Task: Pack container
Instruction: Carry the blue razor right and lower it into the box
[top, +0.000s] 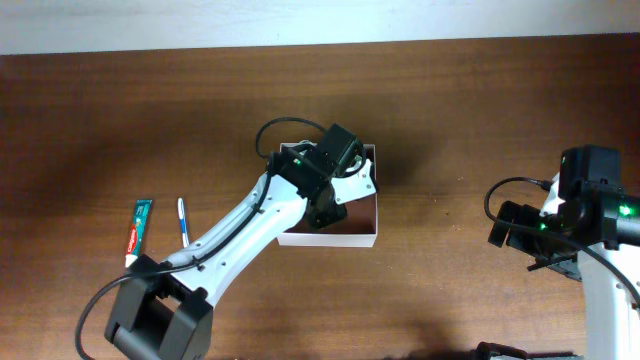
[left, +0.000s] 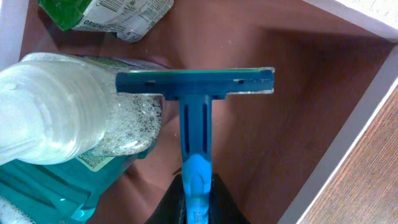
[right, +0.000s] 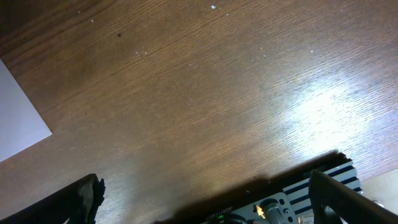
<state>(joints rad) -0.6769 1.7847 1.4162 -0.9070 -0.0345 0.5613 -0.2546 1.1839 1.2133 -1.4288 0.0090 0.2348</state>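
The container (top: 352, 238) is a shallow white-walled box with a reddish-brown floor at the table's middle; its floor and wall show in the left wrist view (left: 298, 93). My left gripper (top: 335, 190) is over it, shut on a blue razor (left: 198, 118) whose head points into the box. Inside lie a clear bottle of teal liquid (left: 56, 137) and a green-and-white packet (left: 106, 15). My right gripper (right: 205, 199) is open and empty over bare table at the right; its arm shows in the overhead view (top: 525, 230).
A green-and-red toothpaste tube (top: 138, 230) and a blue-and-white pen (top: 183, 222) lie on the table left of the left arm. A white sheet corner (right: 18, 118) shows in the right wrist view.
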